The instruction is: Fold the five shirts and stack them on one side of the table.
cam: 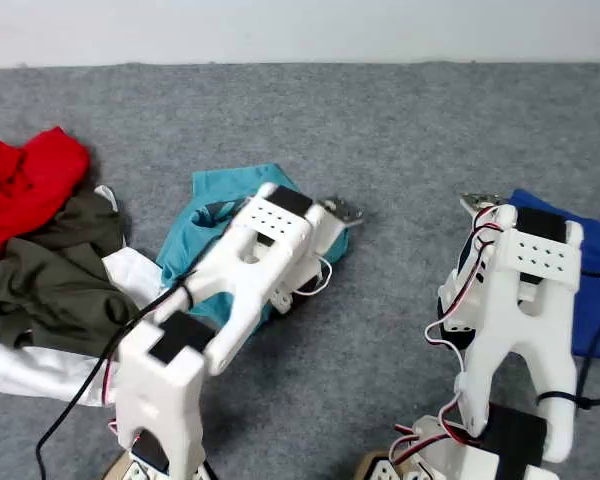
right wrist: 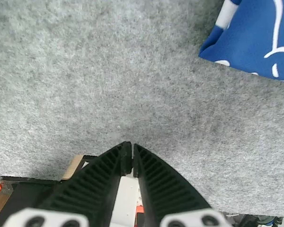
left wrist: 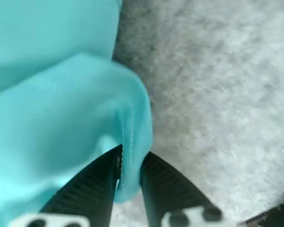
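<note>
My left hand (left wrist: 131,158) is clamped on a doubled edge of the teal shirt (left wrist: 52,118). Cloth runs between the jaws and bulges out past their tips. In the high view that shirt lies bunched at centre-left of the frame. My right hand (right wrist: 132,147) is closed on nothing, jaws pressed together above the bare surface (right wrist: 85,71). A corner of the blue shirt (right wrist: 255,38) is close by, and from above that shirt lies at the right edge of the frame.

As I read it, the step in hand is drawing the teal shirt out flat for folding. The grip looks shallow and close to the hem. So I would lift slowly and drag towards the open middle of the frame, watching that the cloth does not slip free. I judge that the right hand must open and take a second edge, or the shirt will only trail in a lump. I would hold the pull low, so the fabric spreads rather than rolling over itself.

I count five shirts: one teal, one blue, and three heaped at the left of the high view. In that heap one red shirt (cam: 25,185) is uppermost in the frame, one olive shirt (cam: 50,275) is below it, and one white shirt (cam: 20,370) is at lower left, partly under the olive. The blue one lies flattest, but I cannot tell whether it is folded. There are two hands, one holding cloth and one empty.
</note>
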You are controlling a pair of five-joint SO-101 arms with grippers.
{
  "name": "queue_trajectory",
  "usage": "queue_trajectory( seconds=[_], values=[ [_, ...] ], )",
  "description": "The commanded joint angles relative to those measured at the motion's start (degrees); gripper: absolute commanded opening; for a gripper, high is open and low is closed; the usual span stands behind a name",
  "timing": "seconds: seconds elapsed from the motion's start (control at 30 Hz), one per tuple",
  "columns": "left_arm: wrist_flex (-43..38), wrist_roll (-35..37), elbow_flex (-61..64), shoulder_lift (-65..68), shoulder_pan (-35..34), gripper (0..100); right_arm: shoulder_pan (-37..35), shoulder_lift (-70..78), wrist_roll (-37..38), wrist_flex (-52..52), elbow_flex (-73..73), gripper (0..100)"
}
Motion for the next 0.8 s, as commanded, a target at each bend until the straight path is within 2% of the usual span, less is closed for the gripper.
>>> queue_trajectory(
  seconds=[0.0,0.27,0.53,0.77],
  values=[
    [3.08,-0.79,-0.4,-12.22,-0.88,1,-0.31,-2.77,-0.35,1.54,-0.26,0.9],
    [3.87,-1.23,-0.4,-36.04,-11.08,1,-0.31,-2.77,-0.35,2.15,-0.62,0.9],
    [3.87,-8.53,-0.31,-53.19,-28.04,1,-1.36,-2.42,-0.35,1.89,-10.29,0.9],
    [3.87,-9.23,-0.04,-60.92,-40.18,1,-11.56,-2.15,-0.35,1.71,-16.62,0.9]
  ],
)
